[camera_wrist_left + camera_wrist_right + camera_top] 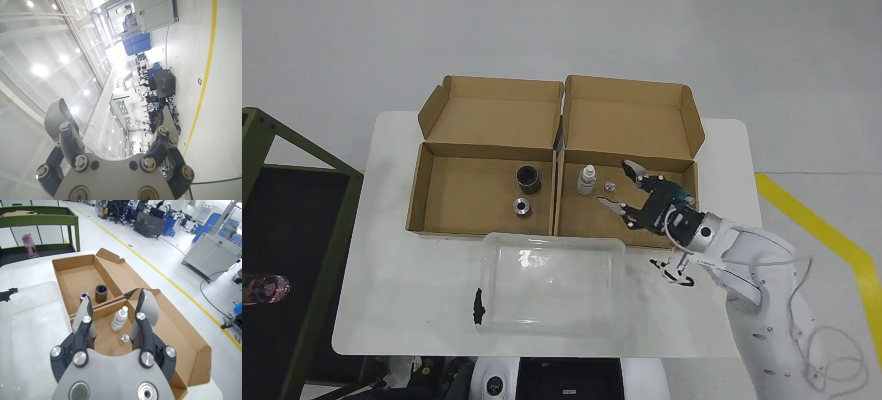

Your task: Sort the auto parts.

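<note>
The right gripper (114, 294) hangs over one cardboard box (181, 332) with its jaws spread wide and nothing between the pads. In the wrist view a small round metal cap (125, 338) lies on the box floor inside the gap between the two fingers, closer to one finger than to the other, and neither finger appears to touch it. A white bottle (118, 319) stands upright just beyond the cap, also within the line of the open jaws and a little short of the fingertips. Seen from the top, the cap (610, 185) sits between the two fingertips and the bottle (587, 179) is just past them.

Beyond the tips, across the wall shared by the two boxes, the neighbouring box (62, 275) holds a dark metal sleeve (101, 292) standing on end and a shorter silver plug (83, 295) just beside it. A clear plastic tub (554, 236) lies on the white table (392, 200) off to one side of the jaws, beside both boxes.

The left gripper (111, 111) points out across the hall, tipped a little upward, its jaws wide apart and empty.
</note>
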